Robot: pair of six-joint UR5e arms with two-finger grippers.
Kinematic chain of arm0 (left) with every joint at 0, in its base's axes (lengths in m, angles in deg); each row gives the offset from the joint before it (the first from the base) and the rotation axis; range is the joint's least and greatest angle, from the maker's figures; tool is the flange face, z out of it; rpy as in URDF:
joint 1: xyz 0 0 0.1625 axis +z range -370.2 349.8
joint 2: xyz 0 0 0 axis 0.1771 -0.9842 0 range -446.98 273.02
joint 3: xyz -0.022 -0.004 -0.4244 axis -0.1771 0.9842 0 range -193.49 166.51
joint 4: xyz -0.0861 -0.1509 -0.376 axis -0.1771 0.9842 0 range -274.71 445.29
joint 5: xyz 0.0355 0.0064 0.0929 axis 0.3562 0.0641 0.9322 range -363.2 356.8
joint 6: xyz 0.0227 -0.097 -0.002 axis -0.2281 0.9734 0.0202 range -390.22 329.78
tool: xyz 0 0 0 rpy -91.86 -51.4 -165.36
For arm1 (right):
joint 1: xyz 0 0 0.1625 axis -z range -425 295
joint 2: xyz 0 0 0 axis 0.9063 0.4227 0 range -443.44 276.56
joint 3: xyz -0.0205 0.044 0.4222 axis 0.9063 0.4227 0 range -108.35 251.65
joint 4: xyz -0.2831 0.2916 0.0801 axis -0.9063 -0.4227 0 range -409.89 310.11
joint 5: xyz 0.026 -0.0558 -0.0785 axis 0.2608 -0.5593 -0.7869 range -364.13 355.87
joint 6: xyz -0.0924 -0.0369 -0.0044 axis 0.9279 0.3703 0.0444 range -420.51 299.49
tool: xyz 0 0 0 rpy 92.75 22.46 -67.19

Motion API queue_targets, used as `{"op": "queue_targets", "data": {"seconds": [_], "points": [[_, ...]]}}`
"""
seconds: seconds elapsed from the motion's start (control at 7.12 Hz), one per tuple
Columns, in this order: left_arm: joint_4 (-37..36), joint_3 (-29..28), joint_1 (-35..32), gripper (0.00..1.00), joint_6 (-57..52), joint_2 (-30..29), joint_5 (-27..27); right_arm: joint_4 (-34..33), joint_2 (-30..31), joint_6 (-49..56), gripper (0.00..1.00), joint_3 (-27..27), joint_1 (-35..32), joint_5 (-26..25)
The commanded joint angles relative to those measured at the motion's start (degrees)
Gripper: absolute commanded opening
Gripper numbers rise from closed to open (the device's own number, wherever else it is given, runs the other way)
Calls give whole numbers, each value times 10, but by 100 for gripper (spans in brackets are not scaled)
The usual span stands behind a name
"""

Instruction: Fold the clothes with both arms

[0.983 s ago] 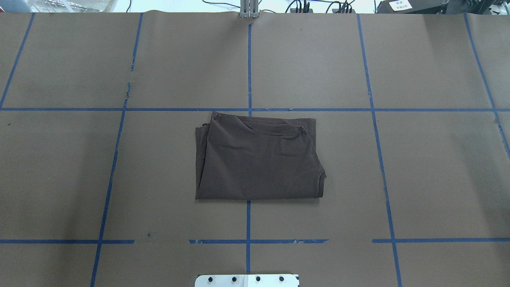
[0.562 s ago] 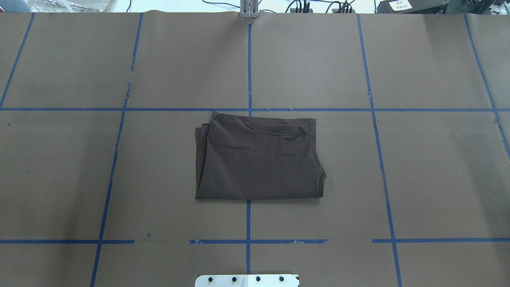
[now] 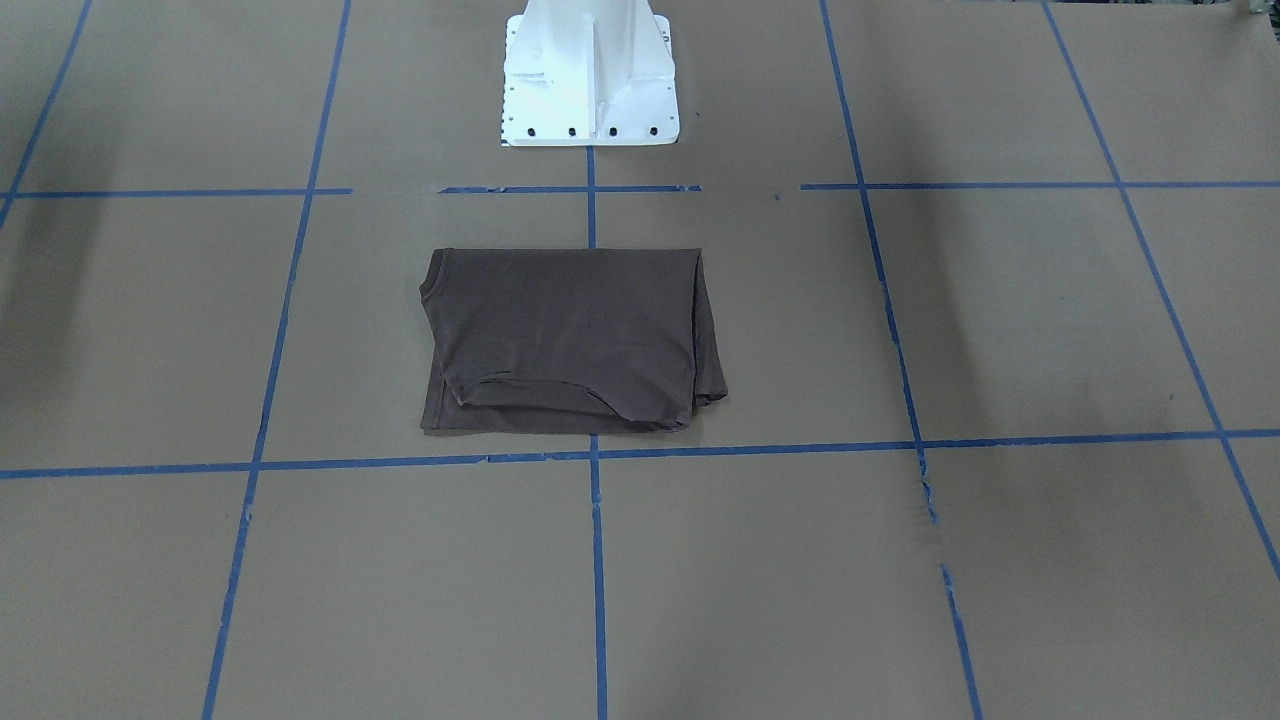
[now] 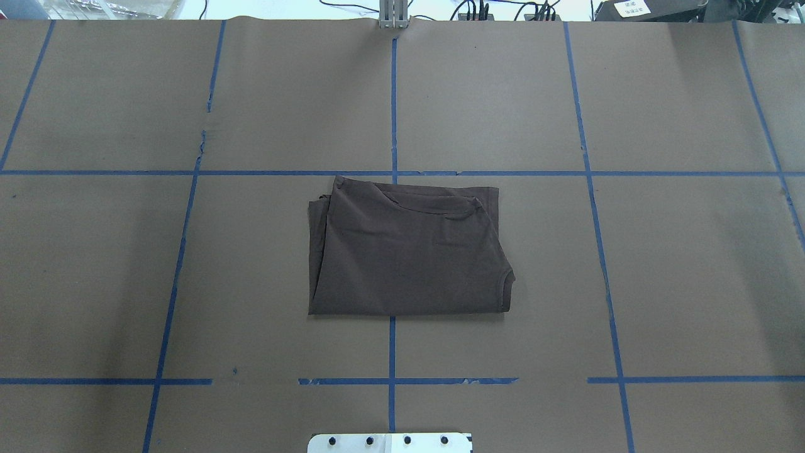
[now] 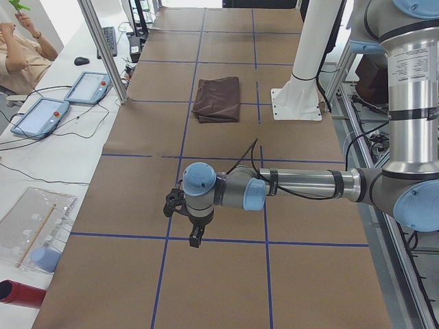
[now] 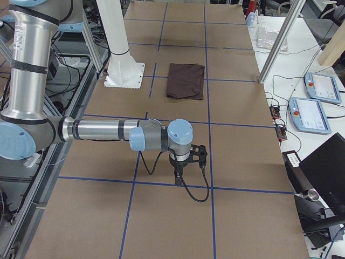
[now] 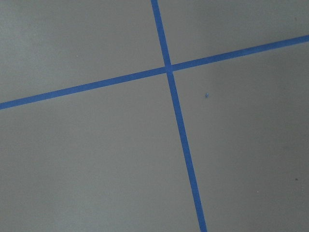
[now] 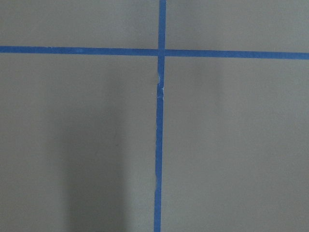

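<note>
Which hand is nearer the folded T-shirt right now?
Right, but barely. The left hand and right hand hover well off the T-shirt toward opposite ends, about equally far out; the T-shirt lies slightly to the robot's right of the centre tape line.

The table (image 4: 692, 251) is covered with brown paper (image 4: 283, 94), divided into large rectangles by a grid of blue tape (image 4: 392, 100). A dark brown T-shirt (image 4: 409, 251), folded into a compact rectangle, lies flat at the centre, astride the middle tape line. The white pedestal base (image 3: 590, 70) stands on the table near the shirt, apart from it. One tape line on the robot's left is broken and offset at what appears to be a small tear (image 4: 202, 141) in the covering.
</note>
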Motion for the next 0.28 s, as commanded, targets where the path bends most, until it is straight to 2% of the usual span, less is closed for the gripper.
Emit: {"op": "queue_targets", "data": {"seconds": [0.0,0.14], "points": [[0,4,0,100,-1,0,1,0,3,0,100,0,0,0],[0,7,0,100,-1,0,3,0,5,0,100,0,0,1]]}}
